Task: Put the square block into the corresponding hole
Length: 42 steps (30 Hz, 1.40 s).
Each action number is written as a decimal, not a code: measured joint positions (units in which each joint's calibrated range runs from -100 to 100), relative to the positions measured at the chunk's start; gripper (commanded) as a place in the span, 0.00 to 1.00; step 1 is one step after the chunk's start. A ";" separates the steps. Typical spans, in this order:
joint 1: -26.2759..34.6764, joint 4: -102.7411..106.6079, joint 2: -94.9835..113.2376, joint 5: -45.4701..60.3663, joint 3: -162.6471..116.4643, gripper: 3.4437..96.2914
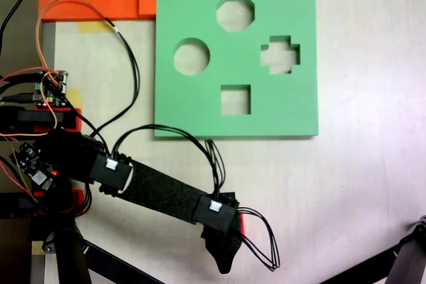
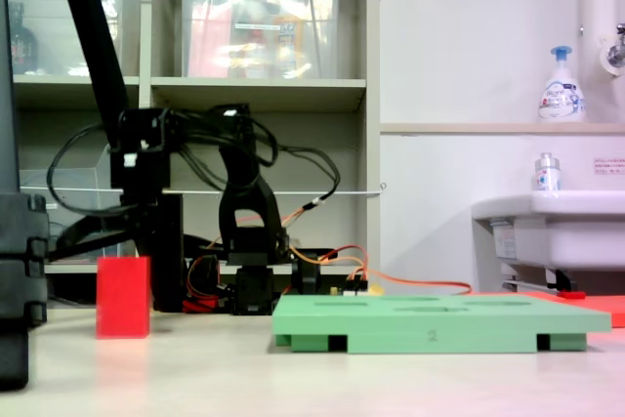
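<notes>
Hanging low over the pale worktop (image 1: 359,184), at the bottom edge of the first exterior view: the black claw (image 1: 223,254), pointing down and away from the flat green foam board (image 1: 200,114). Impossible to tell whether wide or narrow, the arm's own bulk and cables covering the tips from above. Just beside the claw's wrist, a sliver of red peeking out, probably the small bright red foam cube (image 2: 123,297) (standing plainly upright on the worktop in the second exterior view, at the second exterior view's left, well apart from the board). Not yet lifted, judging by its base resting flat. Beyond the claw, up the first exterior view, the square cutout (image 1: 235,100) lying open and unfilled, nearest of the four holes to the arm, likely placed so for easy reach. Still ahead: closing on the cube, carrying it across, lowering it squarely in.
</notes>
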State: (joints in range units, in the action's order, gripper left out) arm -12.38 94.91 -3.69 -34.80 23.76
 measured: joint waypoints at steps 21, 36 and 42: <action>-0.44 -3.62 -2.05 0.49 -1.47 0.26; 2.05 1.27 10.26 -4.40 -3.92 0.23; 7.91 1.47 25.44 -10.35 -3.92 0.23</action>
State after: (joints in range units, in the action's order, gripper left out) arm -4.47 96.38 21.75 -45.15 19.84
